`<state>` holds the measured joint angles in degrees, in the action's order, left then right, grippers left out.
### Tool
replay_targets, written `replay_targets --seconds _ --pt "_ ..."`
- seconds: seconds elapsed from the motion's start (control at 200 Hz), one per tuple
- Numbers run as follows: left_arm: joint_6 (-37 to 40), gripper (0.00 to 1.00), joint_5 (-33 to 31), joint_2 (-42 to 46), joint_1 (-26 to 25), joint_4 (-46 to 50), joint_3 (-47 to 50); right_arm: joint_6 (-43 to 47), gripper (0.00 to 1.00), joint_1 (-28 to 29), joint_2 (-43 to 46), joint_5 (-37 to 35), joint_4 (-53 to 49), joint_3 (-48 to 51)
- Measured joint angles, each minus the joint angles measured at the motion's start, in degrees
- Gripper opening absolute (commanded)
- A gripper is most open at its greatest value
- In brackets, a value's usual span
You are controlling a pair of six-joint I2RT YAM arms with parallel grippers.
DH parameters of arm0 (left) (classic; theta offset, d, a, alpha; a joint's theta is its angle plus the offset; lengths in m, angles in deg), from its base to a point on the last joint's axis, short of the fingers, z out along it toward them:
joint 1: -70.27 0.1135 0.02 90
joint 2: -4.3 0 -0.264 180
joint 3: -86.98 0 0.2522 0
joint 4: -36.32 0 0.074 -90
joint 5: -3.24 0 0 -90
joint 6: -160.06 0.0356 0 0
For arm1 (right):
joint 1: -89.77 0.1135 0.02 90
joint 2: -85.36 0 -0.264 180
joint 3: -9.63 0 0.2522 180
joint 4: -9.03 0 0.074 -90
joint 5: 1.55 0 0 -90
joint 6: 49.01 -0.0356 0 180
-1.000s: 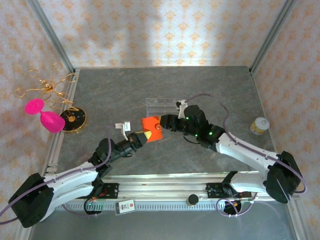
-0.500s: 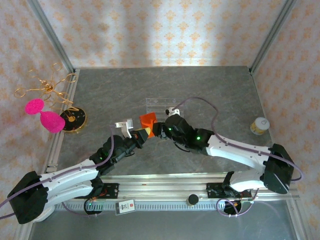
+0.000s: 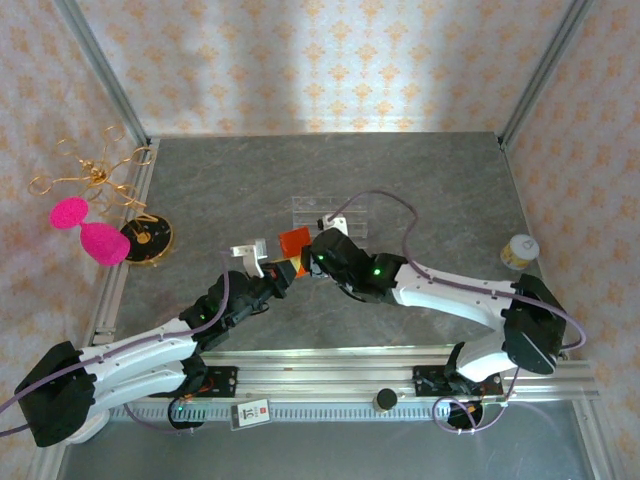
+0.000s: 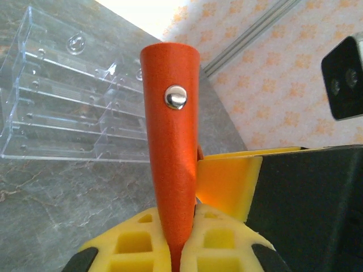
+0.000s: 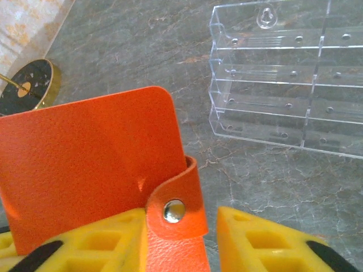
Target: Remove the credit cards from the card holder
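Note:
The orange-red card holder (image 3: 293, 241) is held upright above the table, folded, its snap strap (image 5: 177, 211) fastened. My left gripper (image 3: 284, 268) is shut on its lower edge; the yellow pads (image 4: 131, 245) pinch it from both sides (image 4: 180, 238). My right gripper (image 3: 306, 262) comes in from the right with its jaws around the strap (image 5: 180, 220). Its left finger (image 5: 102, 241) touches the strap, and a gap separates the right finger (image 5: 255, 241) from it. The credit cards are hidden inside the card holder (image 4: 170, 141).
A clear acrylic slotted rack (image 3: 326, 211) lies flat just behind the holder. A black and gold disc (image 3: 147, 238), pink shapes (image 3: 86, 230) and gold wire (image 3: 90, 170) stand at the left wall. A small jar (image 3: 519, 251) sits at the right.
My right gripper has swung left onto the holder's strap side and its jaws have narrowed. The left gripper has lowered the holder slightly and kept its grip.

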<state>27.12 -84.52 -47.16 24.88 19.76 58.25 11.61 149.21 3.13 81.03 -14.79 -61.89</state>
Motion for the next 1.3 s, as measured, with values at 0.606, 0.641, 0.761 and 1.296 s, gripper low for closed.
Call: replay_targets --seconds 0.606,0.641,0.761,1.296 --pt "-0.7 0.00 1.7 1.2 -0.8 1.4 -0.4 -0.1 0.04 -2.9 0.9 -8.2 -1.9 4.2" --pt "-0.6 0.00 1.8 1.5 -0.7 1.4 -0.4 0.5 0.17 -3.7 2.1 -8.0 -1.6 5.6" --pt "-0.5 0.00 1.8 2.9 -0.7 1.4 -0.3 2.4 0.47 -4.9 9.6 -6.9 0.5 11.0" --pt "-0.4 0.00 7.7 4.2 -0.6 -3.7 1.7 5.7 0.66 -4.9 21.8 12.2 18.7 21.4"
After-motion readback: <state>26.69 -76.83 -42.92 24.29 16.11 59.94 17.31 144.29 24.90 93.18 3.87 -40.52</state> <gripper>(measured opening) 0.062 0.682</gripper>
